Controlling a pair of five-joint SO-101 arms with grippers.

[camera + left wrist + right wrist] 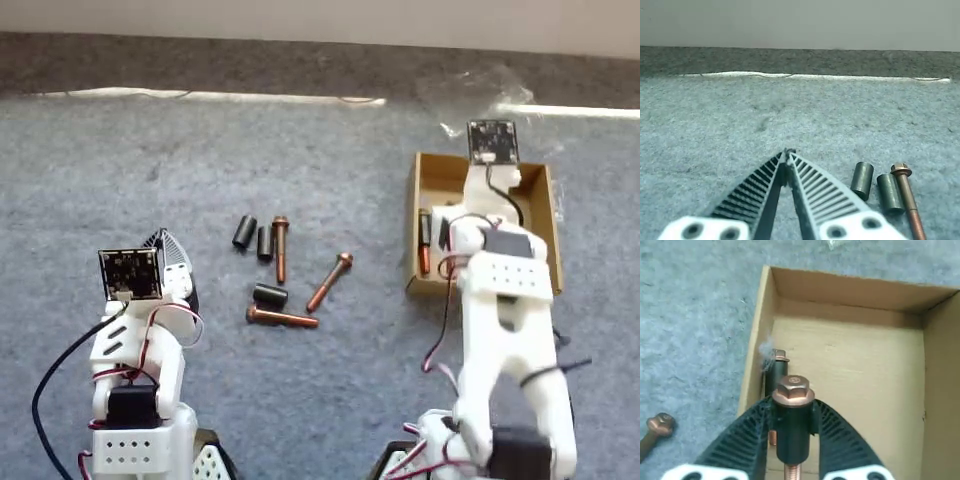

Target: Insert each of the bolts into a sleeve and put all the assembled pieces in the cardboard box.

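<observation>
Over the cardboard box (412, 200), my right gripper (792, 406) is clamped on the held piece (790, 440), a bolt already seated in its dark sleeve w/ the copper head poking out the top. It hangs above the box floor, not yet let go. One finished piece (775, 375) lies inside, along the box wall nearest the loose parts. So by my reckoning: 1 assy delivered, 1 about to be dropped, 3 pairs to go, i.e. less than halfway on deliveries. Out on the carpet (150, 150), well apart from the box, I count 3 loose bolts: far bolt (280, 248), slanted bolt (330, 282), near bolt (282, 318). Also 3 empty sleeves: far sleeve (245, 232), middle sleeve (265, 243) just beside the far bolt, and near sleeve (270, 296) just beside the near bolt, maybe touching, can't tell. None of those 3 bolts is in a sleeve. Totals: 5 bolts, 5 sleeves, 2 of each already mated, 1 box. Left gripper (786, 155) is pinched closed w/ nothing in it, tips meeting, sitting low over the carpet near the far sleeve & middle sleeve. Remaining, as I judge it: release this piece, then 3 more insert-and-place rounds.
</observation>
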